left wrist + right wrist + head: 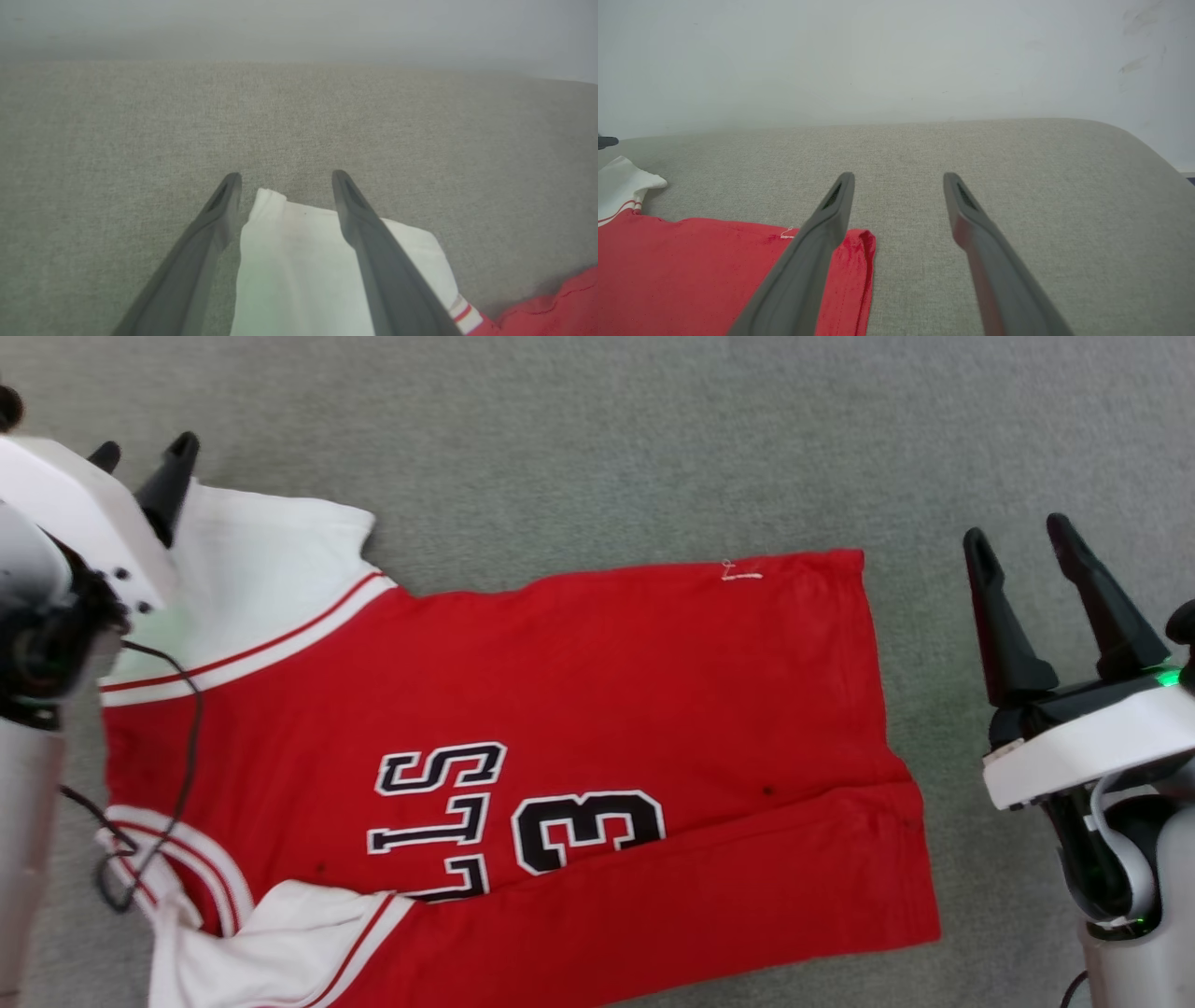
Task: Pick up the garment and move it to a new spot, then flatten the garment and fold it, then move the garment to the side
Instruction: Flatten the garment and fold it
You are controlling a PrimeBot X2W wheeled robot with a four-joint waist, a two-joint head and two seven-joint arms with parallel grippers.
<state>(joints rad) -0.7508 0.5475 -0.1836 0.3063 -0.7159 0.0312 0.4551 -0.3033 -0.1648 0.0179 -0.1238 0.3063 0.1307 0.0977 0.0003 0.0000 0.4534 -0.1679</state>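
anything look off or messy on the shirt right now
Yes. The garment isn't flat: its near sleeve is bunched over the lettering, and its near edge looks folded over. A loose white thread lies by the far edge.

The wrist of the left gripper (pixel 145 446) covers part of the garment (pixel 597 691). Away from that gripper, lettering slips under a fold.

grey fabric surface (pixel 653 429) w/ garment (pixel 653 691)

Wht wrists (pixel 1083 747), blk fingers (pixel 1004 635), blk cable (pixel 191 728)
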